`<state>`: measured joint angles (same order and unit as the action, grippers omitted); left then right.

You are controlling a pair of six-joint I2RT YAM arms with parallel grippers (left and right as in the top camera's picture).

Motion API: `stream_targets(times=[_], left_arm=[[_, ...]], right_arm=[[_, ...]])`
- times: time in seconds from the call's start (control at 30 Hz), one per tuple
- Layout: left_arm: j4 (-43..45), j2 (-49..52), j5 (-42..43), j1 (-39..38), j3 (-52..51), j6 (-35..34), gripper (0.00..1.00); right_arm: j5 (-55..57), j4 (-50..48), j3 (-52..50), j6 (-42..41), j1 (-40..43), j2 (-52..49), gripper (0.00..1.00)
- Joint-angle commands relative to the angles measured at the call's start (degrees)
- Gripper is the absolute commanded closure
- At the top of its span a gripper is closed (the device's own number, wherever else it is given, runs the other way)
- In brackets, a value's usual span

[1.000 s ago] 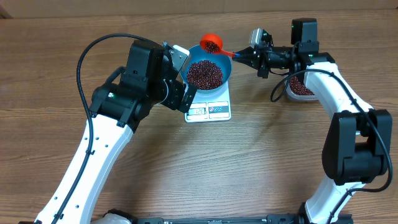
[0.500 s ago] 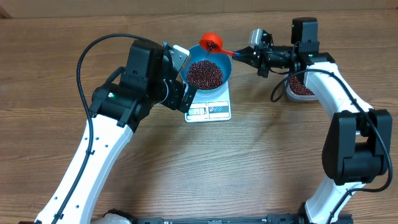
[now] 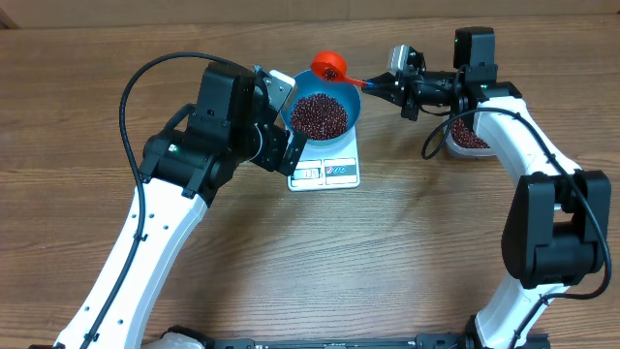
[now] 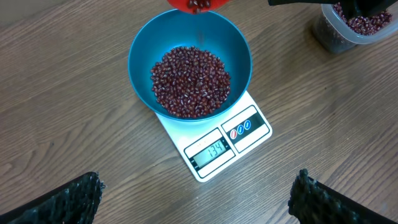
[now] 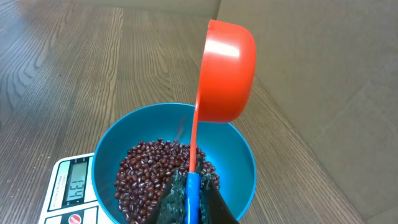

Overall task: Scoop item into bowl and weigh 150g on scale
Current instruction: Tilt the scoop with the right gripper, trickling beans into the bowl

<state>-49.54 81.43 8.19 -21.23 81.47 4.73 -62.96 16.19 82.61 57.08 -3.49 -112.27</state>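
Orange-red scoop (image 5: 225, 71), handle clamped in closed right fingers (image 5: 171, 202), tipped over blue bowl (image 4: 239, 53) on scale (image 4: 245, 127), presumably to trickle beans (image 4: 189, 81) toward target weight; left fingers (image 4: 68, 199) wide open, empty.

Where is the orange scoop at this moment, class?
In the overhead view, the orange scoop tilts above the blue bowl's far rim, its handle held by the right gripper.

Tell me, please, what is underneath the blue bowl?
The white scale sits under the blue bowl; its front strip with the display shows, but the rest is covered.
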Motion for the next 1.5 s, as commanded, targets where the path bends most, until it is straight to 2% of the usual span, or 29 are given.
stream_targets(times=[0.0, 0.77, 1.03, 1.47], left_arm=[[0.07, -0.15, 0.63, 0.33, 0.59, 1.07, 0.0], [0.09, -0.13, 0.63, 0.26, 0.59, 1.07, 0.0], [0.07, -0.13, 0.66, 0.26, 0.59, 1.07, 0.0], [0.09, -0.13, 0.66, 0.26, 0.59, 1.05, 0.0]], right_arm=[[-0.48, -0.28, 0.98, 0.44, -0.37, -0.39, 0.96], [-0.52, -0.31, 0.98, 0.66, -0.37, -0.39, 0.96], [-0.48, -0.33, 0.98, 9.18, -0.37, -0.39, 0.96], [-0.52, -2.6, 0.98, 9.16, -0.37, -0.37, 0.96]])
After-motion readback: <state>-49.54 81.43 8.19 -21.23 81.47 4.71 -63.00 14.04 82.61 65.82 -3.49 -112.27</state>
